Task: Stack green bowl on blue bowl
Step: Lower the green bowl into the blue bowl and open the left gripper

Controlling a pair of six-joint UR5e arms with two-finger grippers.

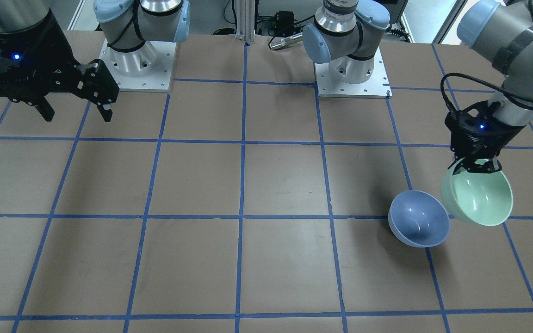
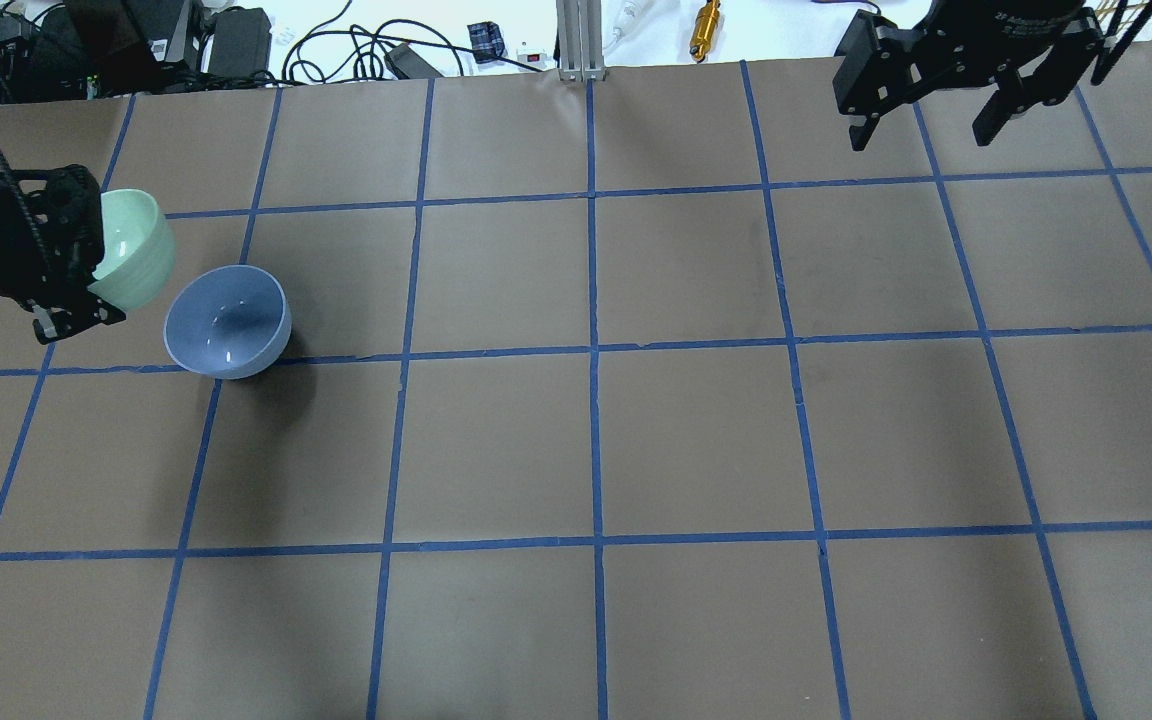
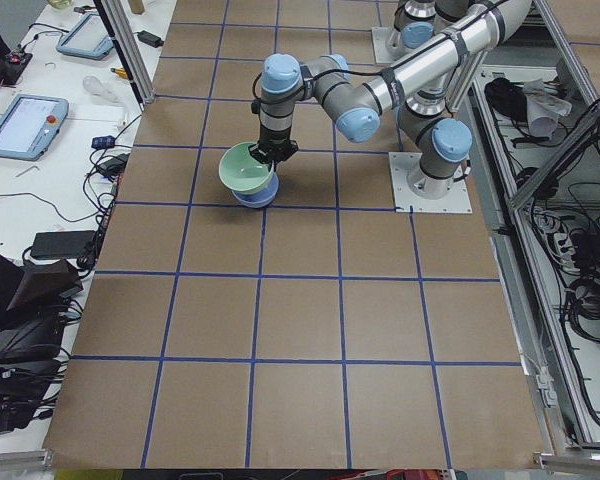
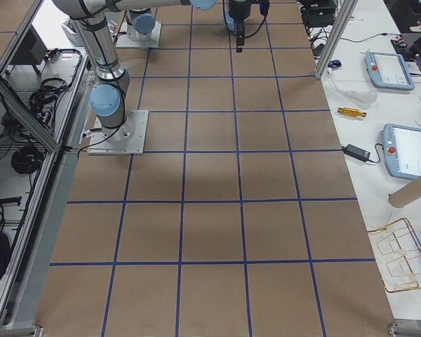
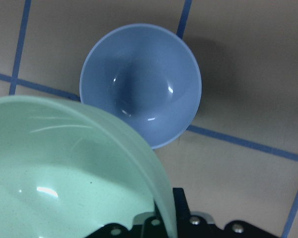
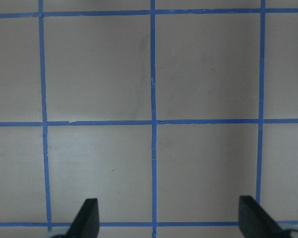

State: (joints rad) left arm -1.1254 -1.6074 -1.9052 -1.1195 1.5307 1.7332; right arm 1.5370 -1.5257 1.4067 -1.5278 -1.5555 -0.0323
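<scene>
Left hand [image 1: 475,163] clamped on the rim of the green bowl [image 1: 479,196], held tilted and lifted clear of the bench [image 1: 285,185]. Just beside and below that hand, the blue bowl [image 1: 418,218], upright on the bench, not yet stacked. Far across from it, right hand [image 1: 77,113] spread wide, holding nothing.

You get even, cool light from above on the counter [image 2: 696,440], with broad dim patches in the overhead view. There the blue bowl [image 2: 226,320] casts a soft shadow toward 4 o'clock. Small white glints sit inside both bowls. Your left wrist view shows the green bowl [image 5: 64,173] at 7 o'clock slightly blurred.
</scene>
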